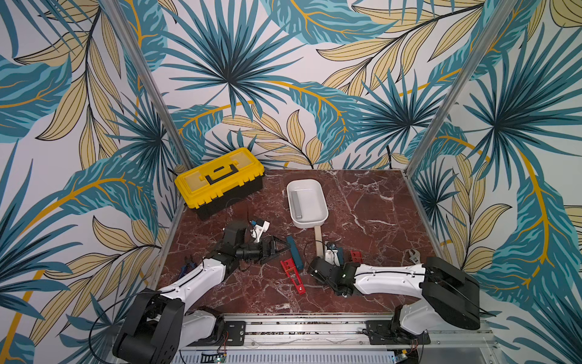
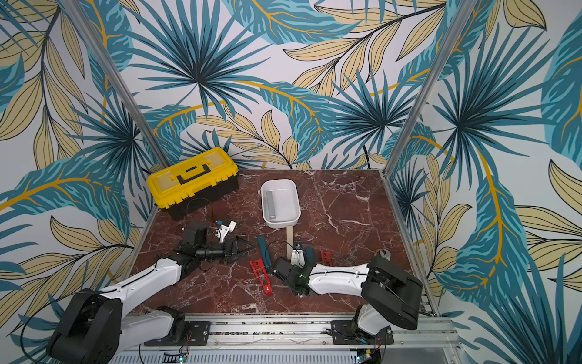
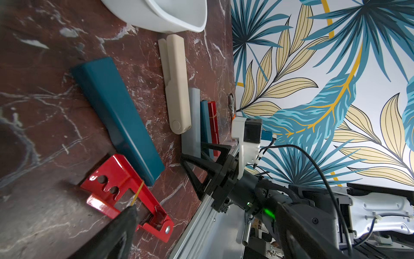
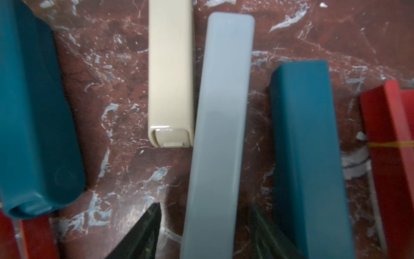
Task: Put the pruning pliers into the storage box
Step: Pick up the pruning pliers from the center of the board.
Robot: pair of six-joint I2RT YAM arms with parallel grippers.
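While one smooth grey pliers (image 1: 296, 205) lies against a long wall of the white, round-cornered plastic storage box (image 1: 308, 223), the other bars rest on the red marbled table (image 1: 378, 220). My right gripper (image 4: 206, 205) straddles a second grey pliers (image 4: 221, 112), jaws half apart; whether they pinch it, I cannot tell. My left gripper (image 1: 277, 250) gapes wide, empty.

Robot lab booth: printed walls (image 1: 283, 63), aluminium rail (image 1: 299, 329), marble tabletop (image 1: 378, 236).
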